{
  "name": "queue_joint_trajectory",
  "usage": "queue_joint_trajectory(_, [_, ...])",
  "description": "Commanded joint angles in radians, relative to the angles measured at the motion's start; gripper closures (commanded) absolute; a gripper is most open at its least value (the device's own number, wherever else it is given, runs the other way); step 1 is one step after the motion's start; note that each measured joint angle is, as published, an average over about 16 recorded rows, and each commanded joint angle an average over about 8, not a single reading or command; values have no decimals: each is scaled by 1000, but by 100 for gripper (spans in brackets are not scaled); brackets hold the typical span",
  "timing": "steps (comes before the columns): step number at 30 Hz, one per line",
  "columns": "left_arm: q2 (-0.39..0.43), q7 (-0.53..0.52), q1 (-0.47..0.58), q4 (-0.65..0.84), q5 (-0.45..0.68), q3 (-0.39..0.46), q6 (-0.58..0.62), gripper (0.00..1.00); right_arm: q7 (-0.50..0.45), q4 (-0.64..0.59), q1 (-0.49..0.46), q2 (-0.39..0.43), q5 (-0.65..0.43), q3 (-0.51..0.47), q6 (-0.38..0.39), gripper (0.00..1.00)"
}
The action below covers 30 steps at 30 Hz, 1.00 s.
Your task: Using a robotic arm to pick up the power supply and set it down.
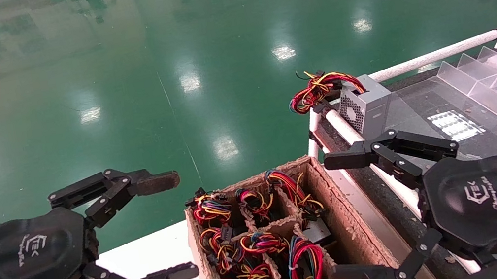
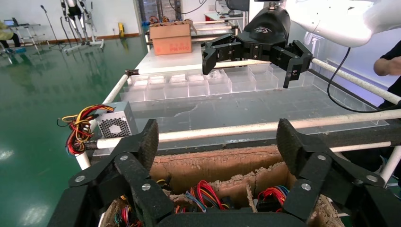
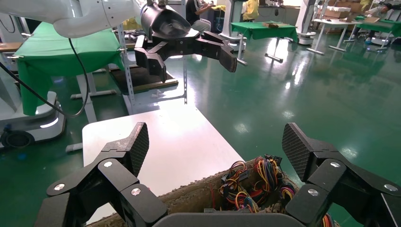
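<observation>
Several power supplies stand in a brown divided crate (image 1: pixel 340 215); mostly their looped red, yellow and blue wire bundles (image 1: pixel 305 262) show, with a bit of grey metal box (image 1: pixel 317 231) between them. My left gripper (image 1: pixel 177 225) hovers open beside the crate's left wall, nothing between its fingers. My right gripper (image 1: pixel 336 218) hovers open at the crate's right side, also holding nothing. In the left wrist view the left gripper (image 2: pixel 215 142) looks over the crate's bundles (image 2: pixel 203 196). From the right wrist the right gripper (image 3: pixel 215 146) looks over more bundles (image 3: pixel 255 182).
A separate grey box with a vented face (image 1: pixel 366 108) and drooping red wires (image 1: pixel 315 91) sits at the corner of the right bench (image 1: pixel 428 106). Clear plastic bins (image 1: pixel 493 76) stand to the right of it. A white table (image 1: pixel 157 254) lies left of the crate; green floor lies beyond.
</observation>
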State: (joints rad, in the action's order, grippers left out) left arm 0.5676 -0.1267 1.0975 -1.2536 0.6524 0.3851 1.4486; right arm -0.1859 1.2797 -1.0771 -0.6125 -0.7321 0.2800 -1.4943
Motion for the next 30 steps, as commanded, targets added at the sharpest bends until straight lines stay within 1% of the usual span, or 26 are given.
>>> queue_joint_trajectory(1, [0,0,0,0,0,0,0,100,0,0,0,0,0,0,0,0])
queue_joint_trajectory(30, [0,0,0,0,0,0,0,100,0,0,0,0,0,0,0,0])
